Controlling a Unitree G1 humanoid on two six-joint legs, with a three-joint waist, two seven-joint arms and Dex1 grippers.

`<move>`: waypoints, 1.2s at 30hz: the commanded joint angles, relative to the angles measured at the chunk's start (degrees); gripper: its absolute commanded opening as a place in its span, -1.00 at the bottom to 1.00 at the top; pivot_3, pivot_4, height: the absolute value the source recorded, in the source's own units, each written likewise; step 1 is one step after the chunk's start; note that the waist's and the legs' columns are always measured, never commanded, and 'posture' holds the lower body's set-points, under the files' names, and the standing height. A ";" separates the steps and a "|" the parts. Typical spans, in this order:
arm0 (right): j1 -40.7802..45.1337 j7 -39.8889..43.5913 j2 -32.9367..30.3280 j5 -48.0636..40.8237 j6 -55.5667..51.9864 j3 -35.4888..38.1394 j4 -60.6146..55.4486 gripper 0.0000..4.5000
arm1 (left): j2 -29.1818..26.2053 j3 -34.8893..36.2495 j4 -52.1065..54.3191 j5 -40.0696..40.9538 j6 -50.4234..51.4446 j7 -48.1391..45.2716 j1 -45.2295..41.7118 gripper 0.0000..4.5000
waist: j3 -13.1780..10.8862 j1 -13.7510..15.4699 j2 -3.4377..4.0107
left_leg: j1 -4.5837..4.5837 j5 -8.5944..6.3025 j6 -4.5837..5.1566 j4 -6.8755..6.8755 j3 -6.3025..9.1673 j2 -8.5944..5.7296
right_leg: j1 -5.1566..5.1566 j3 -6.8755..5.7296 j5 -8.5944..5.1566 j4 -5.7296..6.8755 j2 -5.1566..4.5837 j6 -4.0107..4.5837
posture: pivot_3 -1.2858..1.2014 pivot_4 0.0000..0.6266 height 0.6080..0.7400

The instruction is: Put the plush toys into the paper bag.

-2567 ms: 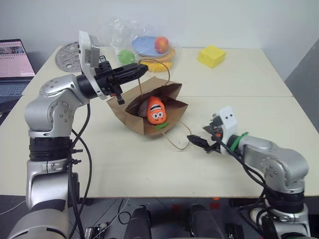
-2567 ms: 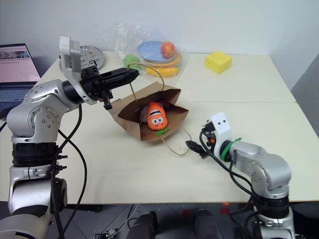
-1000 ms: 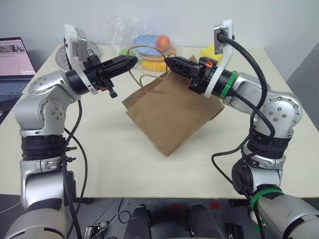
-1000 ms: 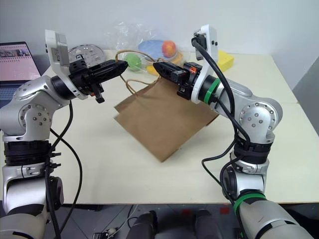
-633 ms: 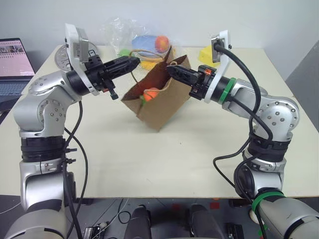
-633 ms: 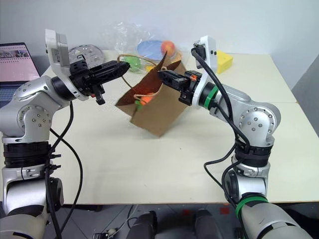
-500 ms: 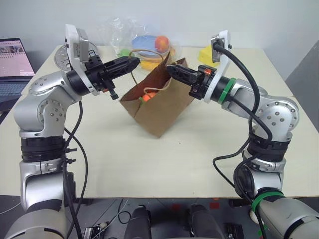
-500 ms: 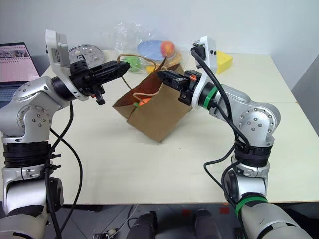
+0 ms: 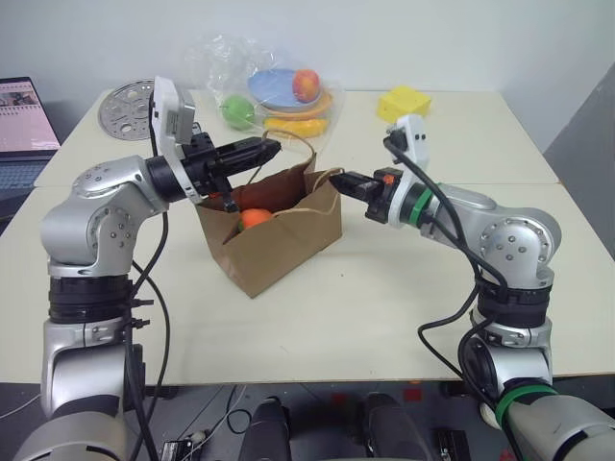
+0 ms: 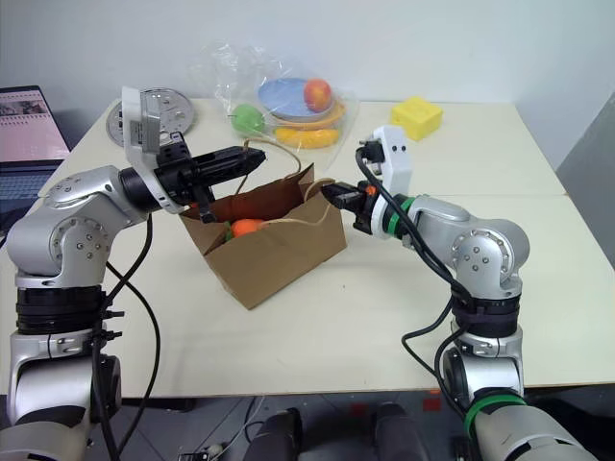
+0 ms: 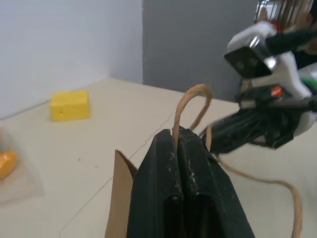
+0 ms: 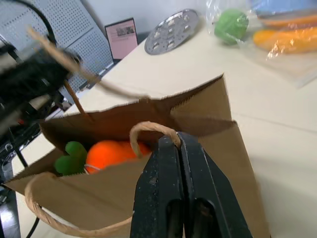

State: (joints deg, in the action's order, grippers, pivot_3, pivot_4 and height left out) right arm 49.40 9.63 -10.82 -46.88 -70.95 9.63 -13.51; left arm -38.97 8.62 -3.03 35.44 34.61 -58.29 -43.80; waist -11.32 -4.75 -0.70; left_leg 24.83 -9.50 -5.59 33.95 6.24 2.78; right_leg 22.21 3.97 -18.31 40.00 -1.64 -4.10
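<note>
The brown paper bag [image 9: 279,240] stands upright on the table with its mouth open upward. Inside it lies an orange carrot plush toy [image 12: 111,153] with green leaves [image 12: 72,156], also visible through the mouth from the head camera [image 9: 255,218]. My left gripper [image 9: 269,147] hovers over the bag's far rim, shut on one twine handle [image 11: 190,99]. At the bag's right rim my right gripper [image 9: 344,182] is shut on the other twine handle [image 12: 151,130]. The bag's walls hide whatever else lies deeper inside.
At the back of the table lie a clear plastic bag [image 9: 245,67] with fruit and a blue plate, a yellow block [image 9: 404,102] and a round perforated metal disc [image 9: 135,104]. A laptop [image 9: 24,115] sits at the far left. Bare table surrounds the bag.
The bag hung tilted between both grippers a second ago; both have lowered it, and it now stands upright on the table. Both grippers keep their hold on the handles.
</note>
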 commanded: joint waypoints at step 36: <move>6.25 12.89 -12.91 0.18 1.67 -1.66 0.88 1.00 | -7.46 19.65 26.06 9.09 10.96 11.27 21.56 0.88 | -0.02 -0.03 0.02 | 0.01 -0.01 0.01 -0.04 -0.07 0.02 | 0.01 0.07 -0.01 -0.11 -0.01 -0.01 | 0.03 -0.52 1.00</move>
State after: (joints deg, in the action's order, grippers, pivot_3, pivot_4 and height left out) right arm 53.83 20.53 -22.62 -45.86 -70.44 7.40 -11.26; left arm -45.02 24.39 15.42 42.07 44.05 -48.11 -25.74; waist -11.34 -4.78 -0.68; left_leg 24.84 -9.52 -5.58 33.91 6.15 2.80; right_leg 22.22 4.06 -18.32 39.87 -1.66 -4.10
